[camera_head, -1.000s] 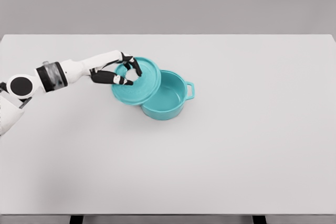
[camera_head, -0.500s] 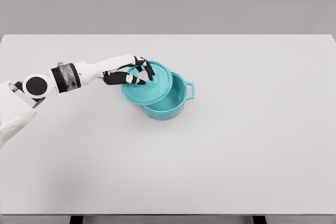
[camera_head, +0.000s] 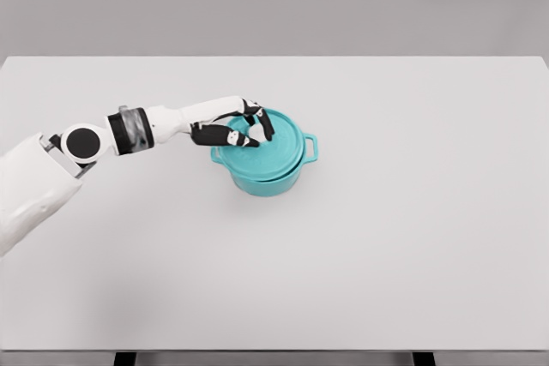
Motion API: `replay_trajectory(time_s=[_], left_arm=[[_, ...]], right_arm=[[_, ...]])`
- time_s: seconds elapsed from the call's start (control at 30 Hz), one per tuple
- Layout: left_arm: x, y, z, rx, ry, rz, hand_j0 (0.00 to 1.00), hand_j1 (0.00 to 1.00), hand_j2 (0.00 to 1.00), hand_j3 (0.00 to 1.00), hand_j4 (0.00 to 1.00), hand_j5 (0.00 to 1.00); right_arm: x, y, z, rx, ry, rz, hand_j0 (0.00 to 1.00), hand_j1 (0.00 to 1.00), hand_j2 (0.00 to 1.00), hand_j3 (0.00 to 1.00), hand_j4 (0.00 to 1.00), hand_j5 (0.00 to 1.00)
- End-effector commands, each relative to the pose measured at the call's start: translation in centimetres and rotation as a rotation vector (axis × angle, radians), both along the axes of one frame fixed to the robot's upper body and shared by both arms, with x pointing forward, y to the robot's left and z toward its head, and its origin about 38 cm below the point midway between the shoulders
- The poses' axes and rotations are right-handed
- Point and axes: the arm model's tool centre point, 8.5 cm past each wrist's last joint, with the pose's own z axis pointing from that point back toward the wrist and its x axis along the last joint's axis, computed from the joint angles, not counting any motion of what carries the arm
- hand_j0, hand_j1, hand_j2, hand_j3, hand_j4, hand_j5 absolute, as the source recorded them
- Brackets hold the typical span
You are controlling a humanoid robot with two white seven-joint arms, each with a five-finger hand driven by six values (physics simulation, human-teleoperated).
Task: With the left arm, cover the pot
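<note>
The teal pot (camera_head: 268,173) stands on the white table (camera_head: 412,237), a little left of middle, one side handle (camera_head: 310,147) pointing right. The lid (camera_head: 268,145) lies over its mouth, nearly level and close to centred, with its left edge seeming to overhang the rim slightly; whether it has dropped into its seat all round cannot be told from this height. The left hand (camera_head: 238,126) reaches in from the left and is closed around the knob at the lid's middle, dark fingers (camera_head: 260,119) curled over the top and thumb (camera_head: 225,135) below toward the edge. The right arm is not in view. The job looks almost finished, and what remains is a careful seating. A good way is to nudge the lid a touch to the right until it sits even with the rim, lower it flat rather than edge first, then loosen the fingers straight upward so nothing drags the lid sideways. Pulling the hand back along the arm's line before letting go risks tipping the lid or shifting the light pot.
</note>
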Motion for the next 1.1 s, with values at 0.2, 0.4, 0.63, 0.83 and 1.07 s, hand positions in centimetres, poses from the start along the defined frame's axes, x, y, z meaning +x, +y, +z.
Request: replay_trajectory(time_s=[0.2, 0.4, 0.63, 0.83, 1.07], left_arm=[[0.0, 0.0, -0.1, -0.001, -0.001, -0.002, 0.87, 0.87, 0.87, 0.87, 0.87, 0.87], [0.0, 0.0, 0.1, -0.005, -0.005, -0.004, 0.87, 0.87, 0.87, 0.87, 0.87, 0.87], [-0.9, 3.0, 4.4, -0.063, -0.051, -0.020, 0.95, 0.95, 0.95, 0.95, 0.95, 0.95], [-4.5, 16.6, 7.1, 0.031, -0.057, 0.195, 1.00, 1.00, 1.00, 1.00, 1.00, 1.00], [-5.4, 19.8, 5.8, 0.025, -0.036, 0.290, 1.00, 1.00, 1.00, 1.00, 1.00, 1.00]], right_arm=[[0.0, 0.0, 0.0, 0.000, 0.000, 0.001, 1.00, 1.00, 1.00, 1.00, 1.00, 1.00], [0.0, 0.0, 0.0, 0.000, 0.000, 0.001, 1.00, 1.00, 1.00, 1.00, 1.00, 1.00], [0.0, 0.0, 0.0, 0.000, 0.000, 0.001, 1.00, 1.00, 1.00, 1.00, 1.00, 1.00], [0.0, 0.0, 0.0, 0.000, 0.000, 0.001, 1.00, 1.00, 1.00, 1.00, 1.00, 1.00], [0.0, 0.0, 0.0, 0.000, 0.000, 0.001, 1.00, 1.00, 1.00, 1.00, 1.00, 1.00]])
